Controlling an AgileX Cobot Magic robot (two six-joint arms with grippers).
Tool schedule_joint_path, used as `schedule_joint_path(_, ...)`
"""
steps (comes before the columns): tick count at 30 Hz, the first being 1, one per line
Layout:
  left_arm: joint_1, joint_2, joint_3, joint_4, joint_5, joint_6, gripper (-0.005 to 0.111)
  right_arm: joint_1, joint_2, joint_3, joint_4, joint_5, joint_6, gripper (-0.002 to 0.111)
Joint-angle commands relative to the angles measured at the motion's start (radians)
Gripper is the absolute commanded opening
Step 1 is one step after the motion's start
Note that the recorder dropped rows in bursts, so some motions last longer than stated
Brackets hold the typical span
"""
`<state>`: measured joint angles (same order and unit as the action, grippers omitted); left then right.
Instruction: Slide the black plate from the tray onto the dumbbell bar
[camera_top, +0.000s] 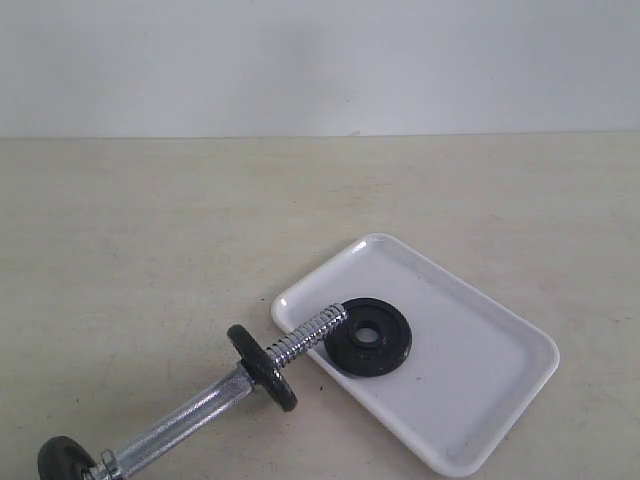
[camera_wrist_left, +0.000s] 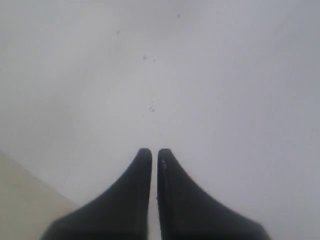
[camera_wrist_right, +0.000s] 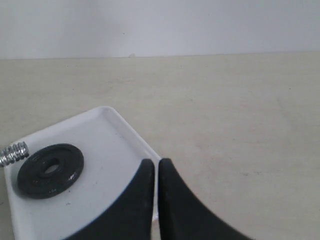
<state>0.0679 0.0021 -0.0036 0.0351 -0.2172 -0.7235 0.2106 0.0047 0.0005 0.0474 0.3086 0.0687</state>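
Looking down on the table (camera_top: 150, 230) from the exterior view, we are seeing the black plate (camera_top: 388, 345) lying flat inside the tray (camera_top: 480, 350), close to the tray's rim on the side facing the dumbbell bar (camera_top: 190, 412). The bar is lying at a slant on the table. Its threaded end (camera_top: 305, 337) is reaching over the tray's rim, with the tip right at the plate's edge; whether the two are touching, I cannot tell. The plate's centre hole is facing upward, not toward the bar. One black disc (camera_top: 262, 367) is sitting on the bar just behind the thread, and a second disc (camera_top: 62, 460) is showing at the far end, partly cut off by the picture's edge.

Neither arm is appearing in the exterior view. Over in the left wrist view, the left gripper (camera_wrist_left: 154, 155) is hanging with its dark fingers (camera_wrist_left: 125, 200) pressed together, gripping nothing, and pointing at the pale wall (camera_wrist_left: 210, 75), with a sliver of table in one corner.

In the right wrist view, the right gripper (camera_wrist_right: 155, 165) is likewise clenched on nothing, its fingers meeting tip to tip. It is held up well short of the tray, apart from the plate, which is lying near the tray's left side with the threaded tip just beside it.
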Motion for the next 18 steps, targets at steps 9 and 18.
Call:
schedule_joint_path(9, -0.01, -0.002, -0.173, 0.414, -0.201, -0.197, 0.004, -0.002, -0.005, 0.0, 0.237, -0.56, 0.426, 0.001)
schedule_joint_path(18, -0.01, -0.002, -0.26, 0.462, -0.201, -0.23, 0.004, -0.002, -0.005, 0.0, 0.237, -0.559, 0.588, 0.001)
